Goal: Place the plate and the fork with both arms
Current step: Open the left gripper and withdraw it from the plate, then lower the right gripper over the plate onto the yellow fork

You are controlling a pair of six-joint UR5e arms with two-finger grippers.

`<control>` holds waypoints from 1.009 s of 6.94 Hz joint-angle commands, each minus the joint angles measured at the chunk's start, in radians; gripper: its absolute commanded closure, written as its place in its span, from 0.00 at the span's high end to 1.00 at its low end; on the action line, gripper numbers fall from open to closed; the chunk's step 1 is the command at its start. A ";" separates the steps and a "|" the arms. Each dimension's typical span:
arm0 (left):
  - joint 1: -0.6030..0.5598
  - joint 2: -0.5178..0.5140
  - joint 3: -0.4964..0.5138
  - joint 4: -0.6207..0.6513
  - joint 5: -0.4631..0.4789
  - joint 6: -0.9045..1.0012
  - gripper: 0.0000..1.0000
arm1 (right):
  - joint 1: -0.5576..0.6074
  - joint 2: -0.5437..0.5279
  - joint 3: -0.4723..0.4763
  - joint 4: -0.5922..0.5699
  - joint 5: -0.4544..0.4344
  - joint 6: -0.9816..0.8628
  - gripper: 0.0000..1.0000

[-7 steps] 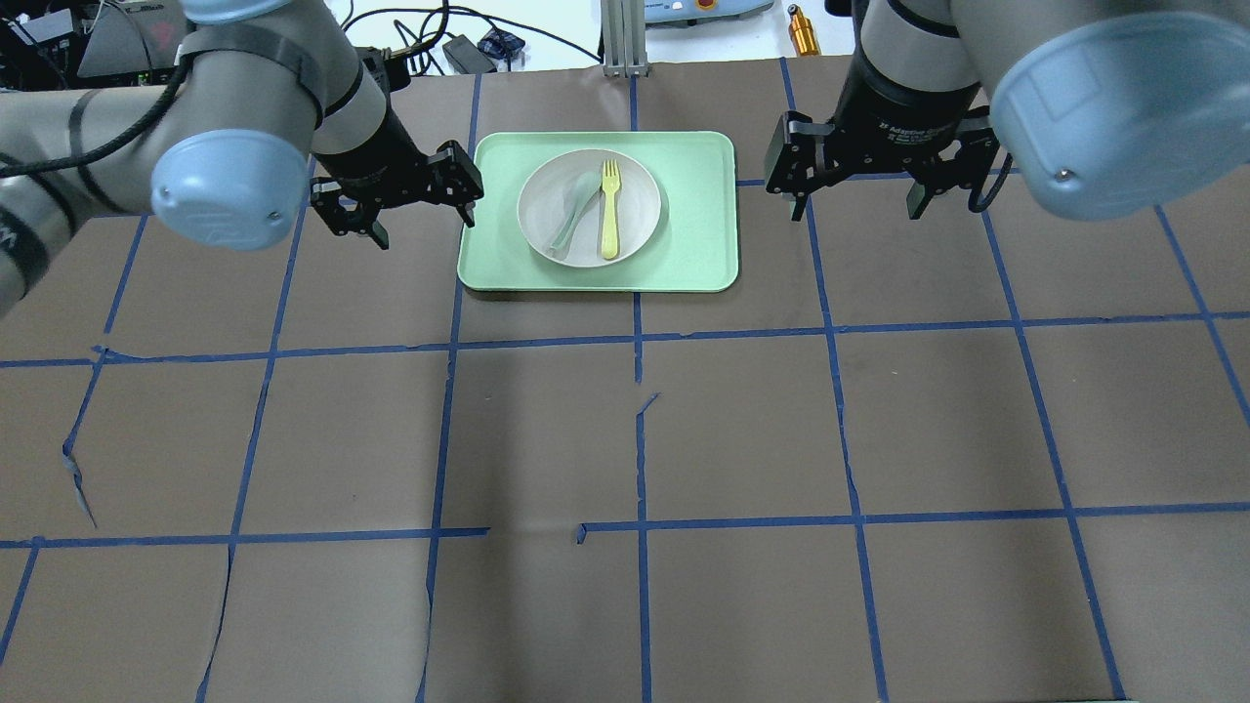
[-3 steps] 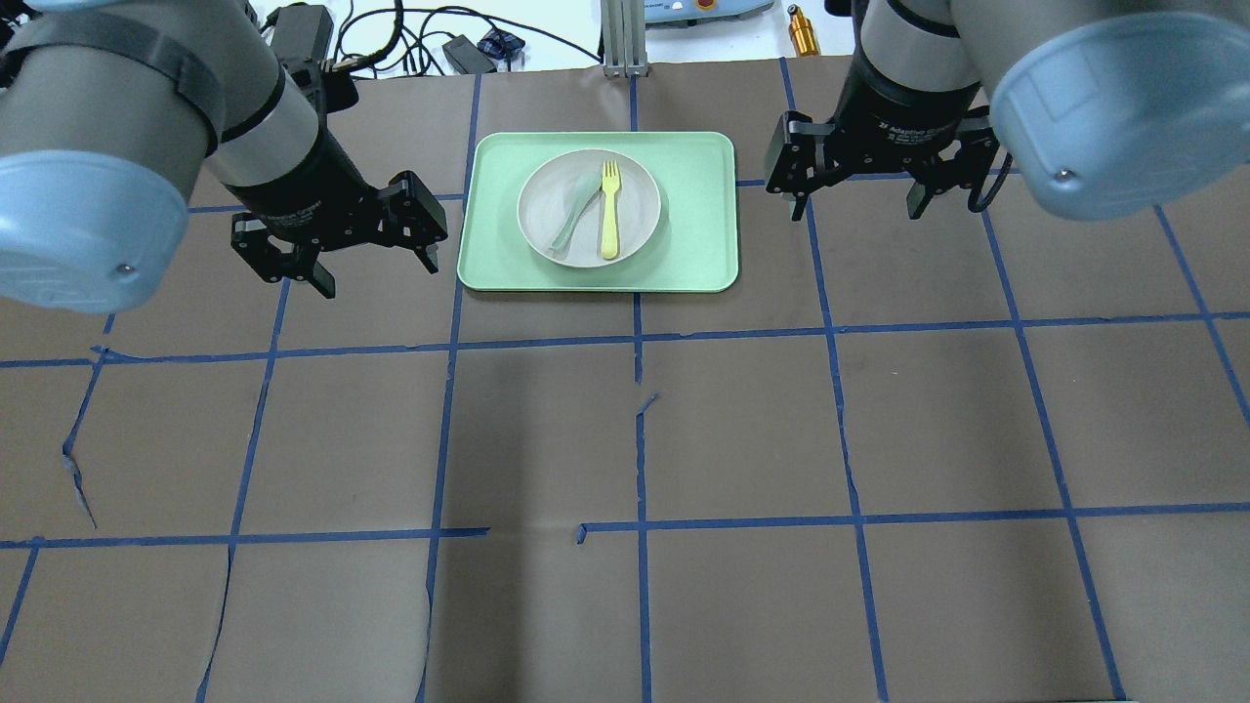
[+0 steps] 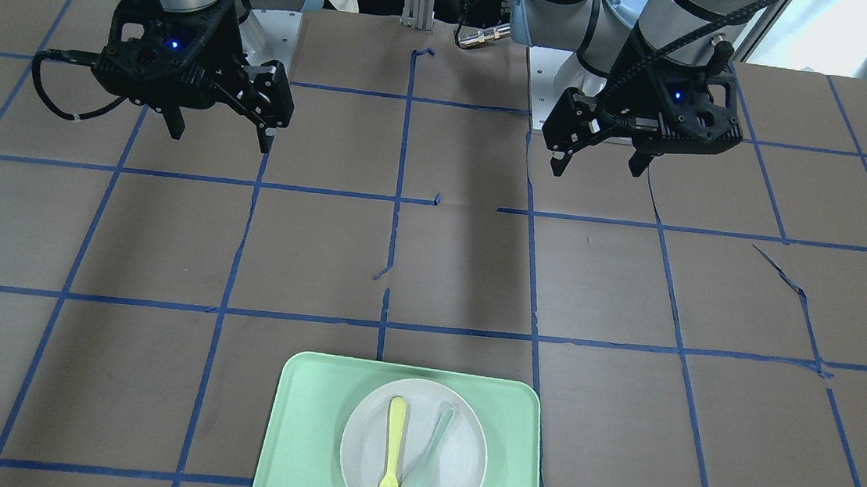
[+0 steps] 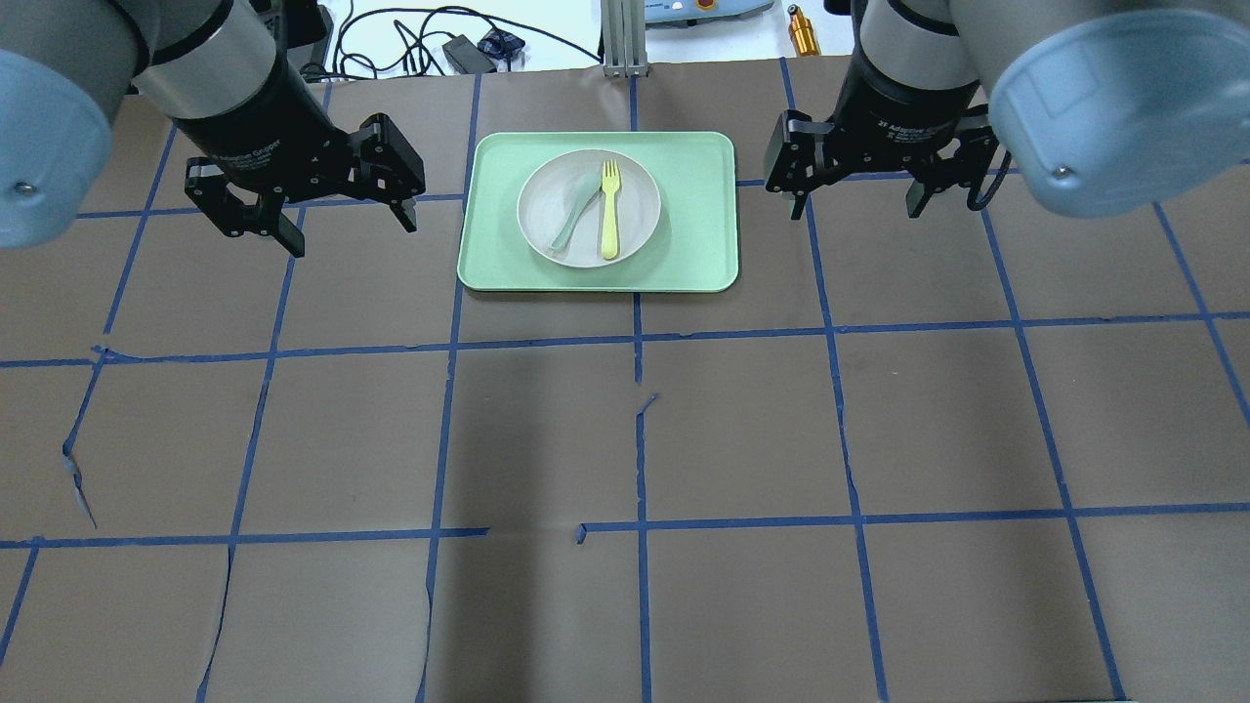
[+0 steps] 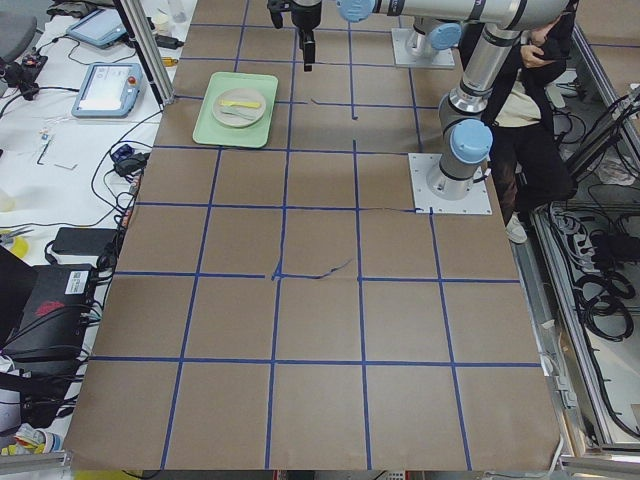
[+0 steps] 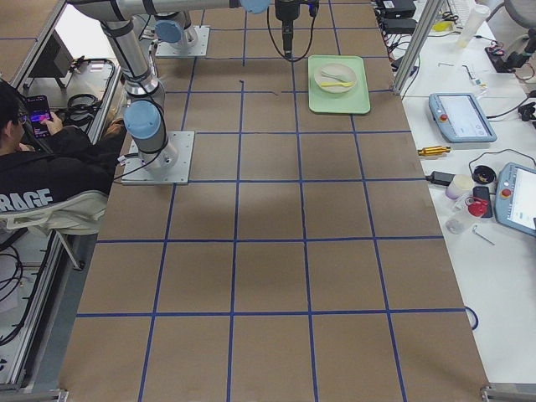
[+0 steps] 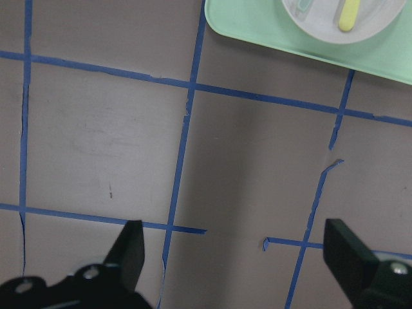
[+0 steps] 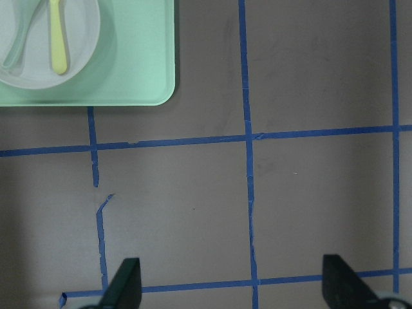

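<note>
The off-white plate [image 4: 640, 210] sits on a mint-green tray [image 4: 693, 215] at the table's far middle. The yellow fork [image 4: 610, 210] lies on the plate, beside a pale green spoon [image 4: 571, 217]. My left gripper [image 4: 352, 232] is open and empty, above the table to the left of the tray. My right gripper [image 4: 858, 210] is open and empty, to the right of the tray. In the front-facing view the plate [image 3: 455, 449], the fork [image 3: 391, 459], the left gripper [image 3: 595, 169] and the right gripper [image 3: 219, 138] all show. Both wrist views catch the tray's corner [image 7: 270, 38] [image 8: 141, 64].
Brown paper with a blue tape grid covers the table, torn in places [image 4: 78, 478]. An aluminium post [image 4: 617, 39], cables and an orange cylinder [image 4: 803, 34] lie past the far edge. A seated person [image 5: 530, 100] is behind the robot.
My left gripper has moved left, away from the tray's left edge, still open. The right arm, plate, fork and spoon have not moved.
</note>
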 commanded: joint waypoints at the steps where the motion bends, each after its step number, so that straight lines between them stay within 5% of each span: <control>1: -0.005 0.009 -0.029 0.025 0.004 0.130 0.96 | 0.009 0.011 -0.002 -0.002 -0.001 -0.025 1.00; 4: -0.005 0.001 -0.029 0.024 0.006 0.149 0.99 | 0.038 0.055 -0.011 -0.037 0.002 -0.084 1.00; 5: -0.005 0.001 -0.032 0.022 0.012 0.149 1.00 | 0.081 0.177 -0.087 -0.159 -0.001 -0.042 1.00; 7: -0.005 0.000 -0.033 0.022 0.016 0.143 1.00 | 0.173 0.508 -0.329 -0.225 -0.048 0.079 1.00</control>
